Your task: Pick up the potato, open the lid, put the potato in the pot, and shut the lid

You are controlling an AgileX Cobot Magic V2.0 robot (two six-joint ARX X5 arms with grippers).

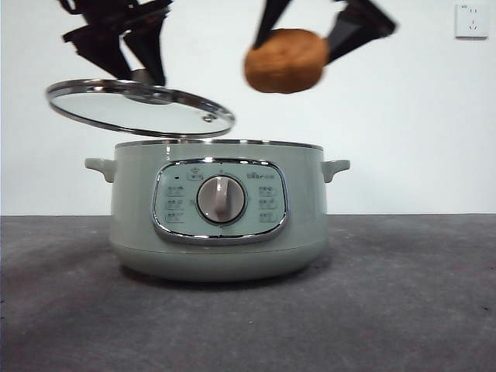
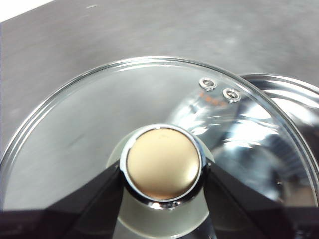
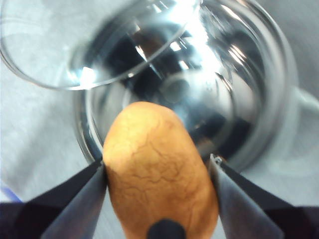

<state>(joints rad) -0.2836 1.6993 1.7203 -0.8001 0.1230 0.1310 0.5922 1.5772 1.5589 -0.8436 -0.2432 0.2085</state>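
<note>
1. The left gripper (image 2: 162, 174) was clamped on the knob (image 2: 162, 163) of the lid (image 1: 139, 108), one black jaw on each side. That kept the lid off the pot (image 1: 217, 217) and clear of most of the opening.
2. In the front view the lid hung just above the rim, at about ten o'clock from the pot's centre, tilted with its lower edge toward the pot. It was still moving aside so it blocked only a small part of the mouth.
3. The right gripper (image 3: 159, 179) pinched the potato (image 1: 285, 60) between its two jaws, gripping it across the narrow sides, likely for a firm hold on the rough skin.
4. The potato hung in the air at about one o'clock from the pot's centre, apart from the rim and the lid. The right wrist view showed the shiny inner bowl (image 3: 199, 99) beyond it, so it appeared lined up for lowering.
5. The pot stood on the grey table (image 1: 403, 310), dial (image 1: 222, 199) facing the front camera.
</note>
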